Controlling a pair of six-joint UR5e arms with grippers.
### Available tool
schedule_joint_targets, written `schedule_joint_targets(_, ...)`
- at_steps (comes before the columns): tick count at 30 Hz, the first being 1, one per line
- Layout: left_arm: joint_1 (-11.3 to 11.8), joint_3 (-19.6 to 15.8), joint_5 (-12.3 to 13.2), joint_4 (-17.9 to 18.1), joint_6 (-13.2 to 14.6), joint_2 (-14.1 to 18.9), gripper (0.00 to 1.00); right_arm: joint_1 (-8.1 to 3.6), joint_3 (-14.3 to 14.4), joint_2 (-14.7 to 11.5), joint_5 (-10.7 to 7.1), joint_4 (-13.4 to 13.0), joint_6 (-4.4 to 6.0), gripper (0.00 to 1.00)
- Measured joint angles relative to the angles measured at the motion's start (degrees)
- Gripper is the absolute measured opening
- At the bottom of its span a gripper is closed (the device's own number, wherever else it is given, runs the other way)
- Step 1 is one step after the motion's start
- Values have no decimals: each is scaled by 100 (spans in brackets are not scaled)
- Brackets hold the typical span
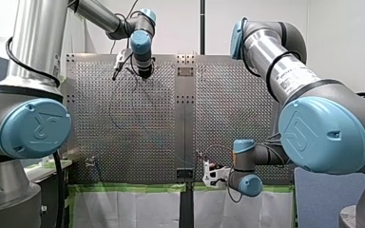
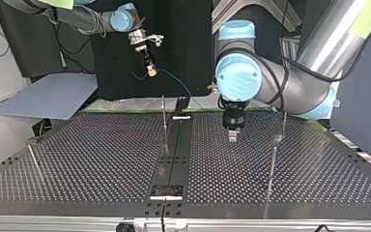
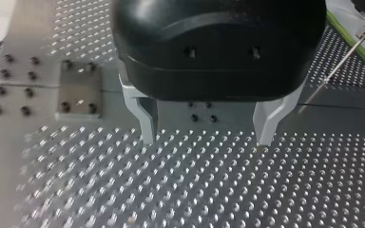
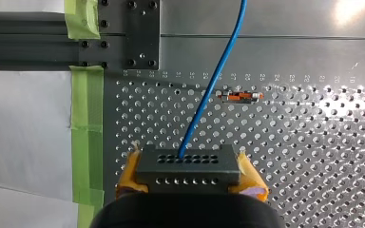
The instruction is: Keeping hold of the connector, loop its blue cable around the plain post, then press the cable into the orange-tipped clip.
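Note:
In the right wrist view my right gripper [image 4: 189, 167] is shut, its yellow pads [image 4: 129, 172] clamped on the sides of a dark grey connector [image 4: 187, 159] with rows of holes. A blue cable [image 4: 214, 80] runs from the connector out ahead over the perforated plate. The orange-tipped clip [image 4: 240, 97] stands just beside the cable, ahead of the gripper. In the top view my right gripper [image 2: 148, 66] hangs high at the back with the cable [image 2: 174, 79] trailing down. My left gripper [image 3: 208, 137] is open and empty, just above the plate [image 3: 195, 190].
Thin metal posts stand on the table in the top view: one at the back centre [image 2: 164, 113], two at the right [image 2: 272, 166] [image 2: 284, 123], one at the left [image 2: 31, 155]. Green tape [image 4: 86, 137] marks the plate's edge. A bracket [image 2: 166, 191] sits front centre.

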Motion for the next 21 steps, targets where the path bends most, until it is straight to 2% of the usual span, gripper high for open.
schedule_joint_targets(5, -107, 99, -268, 267, 271, -269, 100, 5, 0, 2, 0, -2, 0, 0)
schedule_joint_targets(14, 43, 123, -743, 749, 732, -423, 100, 22, 0, 2, 0, 14, -4, 0)
schedule_joint_targets(17, 93, 125, -815, 913, 804, -426, 100, 25, -1, 1, 0, 12, -1, 0)
schedule_joint_targets(21, 132, 145, -740, 1128, 860, -472, 100, 28, -2, 1, 0, 15, 0, 0)
